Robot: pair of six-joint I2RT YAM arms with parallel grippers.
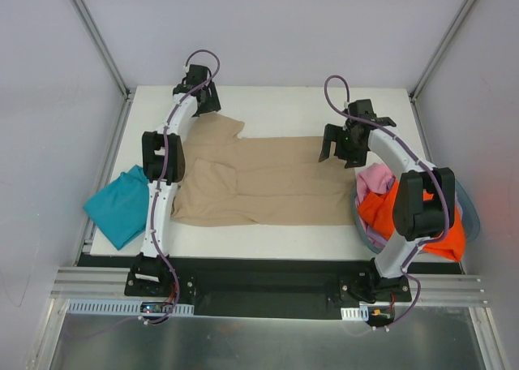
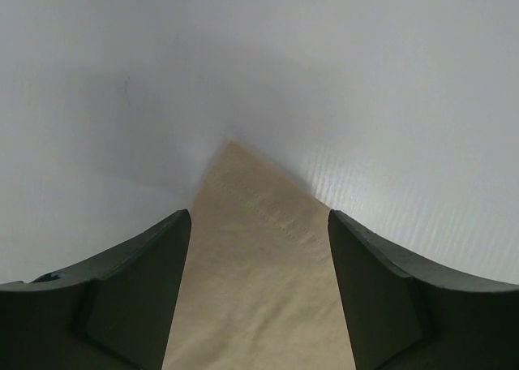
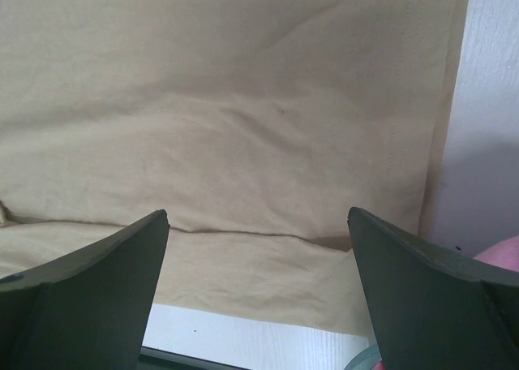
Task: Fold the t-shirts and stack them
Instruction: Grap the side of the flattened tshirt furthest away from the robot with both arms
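White bench [image 1: 284,102] carries the work. Large tan cloth t-shirt [image 1: 268,179] lies flat at centre, partly folded along its near side. Round blue-grey basket [image 1: 471,212], right, holds a crumpled orange cloth t-shirt [image 1: 379,209] and a pink cloth t-shirt [image 1: 375,178]. Folded teal cloth t-shirt [image 1: 122,206] lies at the left edge. Left tool [image 2: 259,221], spread, stands over the tan shirt's far-left corner. Right tool [image 3: 258,217], spread, stands over its right hem.

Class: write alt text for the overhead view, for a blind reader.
A tan t-shirt lies partly folded on a table, the left hand and right hand open over its ends. A teal shirt lies left; a basket of shirts, right.
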